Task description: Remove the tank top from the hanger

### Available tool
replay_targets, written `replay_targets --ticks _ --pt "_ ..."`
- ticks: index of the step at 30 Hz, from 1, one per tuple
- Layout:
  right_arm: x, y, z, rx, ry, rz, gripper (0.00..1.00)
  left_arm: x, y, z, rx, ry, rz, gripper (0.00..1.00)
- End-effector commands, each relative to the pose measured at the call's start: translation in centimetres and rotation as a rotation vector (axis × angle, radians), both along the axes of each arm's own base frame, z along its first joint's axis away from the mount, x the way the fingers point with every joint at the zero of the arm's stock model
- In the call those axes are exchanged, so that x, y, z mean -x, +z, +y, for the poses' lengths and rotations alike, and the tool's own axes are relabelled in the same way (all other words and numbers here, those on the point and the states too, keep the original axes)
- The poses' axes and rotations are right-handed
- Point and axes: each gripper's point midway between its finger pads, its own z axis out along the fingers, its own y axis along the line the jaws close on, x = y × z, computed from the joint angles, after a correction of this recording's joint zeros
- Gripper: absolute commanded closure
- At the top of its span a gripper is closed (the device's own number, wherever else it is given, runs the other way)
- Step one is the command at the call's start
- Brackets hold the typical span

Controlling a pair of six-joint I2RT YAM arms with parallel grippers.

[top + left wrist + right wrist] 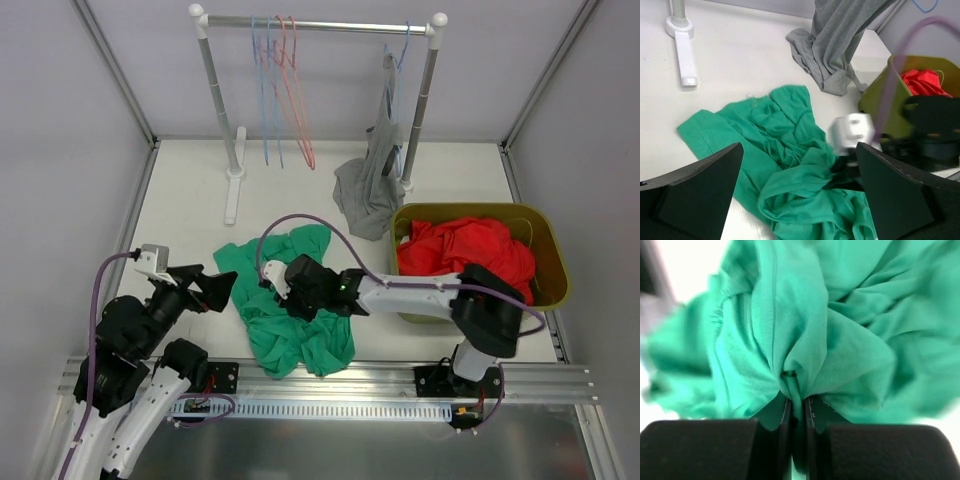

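top external view shows a grey tank top [372, 180] hanging from a blue hanger [392, 60] at the right end of the rack [320, 22], by the far edge of the table [190, 200]. its bottom part lies bunched on the table, just beside the yellow-green basket [545, 225]. a red cloth [460, 250] fills the basket.

a green top [290, 345] lies loose in a heap near the near edge of the table, in the middle. the right gripper [797, 410] is pinched tight on a fold of this green top. the left gripper [208, 285] is spread wide and holds nothing, close to the green heap on its left side.

i think the job is not done yet. the grey tank top is on its hanger, and no gripper is near it. pulling it off the hanger is what is left.
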Motion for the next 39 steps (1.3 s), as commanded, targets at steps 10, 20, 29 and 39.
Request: replay_targets --ticks 10,20,29,39 --pt "-4.2 28.6 -6.0 -0.645 -0.376 -0.462 1.0 1.1 1.9 2.8 0.06 0.119 -0.135 0.01" --pt "-4.8 45.9 -17.3 -0.71 -0.504 -0.844 1.0 0.8 1.7 2.8 0.045 0.123 -0.121 0.01" --pt "-8.7 46.8 -29.6 -0.406 -0.892 -1.035 1.0 0.9 1.8 2.7 0.052 0.119 -0.123 0.01" --pt "-13.8 31.8 -39.6 -0.247 -1.442 -0.734 1.0 1.0 1.8 2.6 0.054 0.109 -0.127 0.01"
